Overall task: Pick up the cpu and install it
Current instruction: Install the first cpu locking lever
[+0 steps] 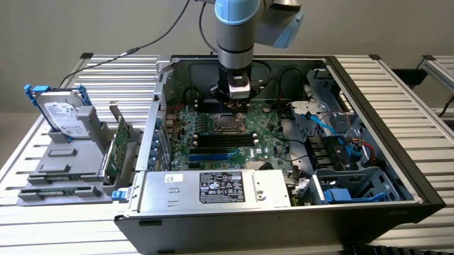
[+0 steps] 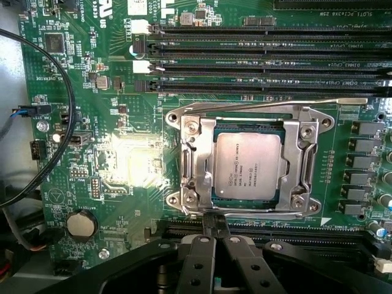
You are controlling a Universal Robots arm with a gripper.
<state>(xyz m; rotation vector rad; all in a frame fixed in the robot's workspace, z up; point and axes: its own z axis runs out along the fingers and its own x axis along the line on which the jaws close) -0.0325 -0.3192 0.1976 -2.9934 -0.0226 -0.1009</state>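
Observation:
The cpu (image 2: 246, 164), a small square chip with a dull silver top and printed text, lies flat in the motherboard socket, framed by the socket's metal bracket (image 2: 193, 159). In the exterior view the cpu (image 1: 225, 123) sits mid-board inside the open computer case. My gripper (image 2: 214, 223) is shut with its black fingertips pressed together and nothing between them. It hovers at the socket's edge, just beside the bracket, apart from the chip. In the exterior view the gripper (image 1: 238, 104) hangs straight down over the board just behind the socket.
Long black memory slots (image 2: 269, 58) run beside the socket. A thin socket lever (image 2: 269, 105) lies along the bracket. Black cables (image 2: 61, 110) loop over the board's edge. Outside the case, a hard drive (image 1: 62, 114) in a blue bracket stands on a grey holder at the exterior view's left.

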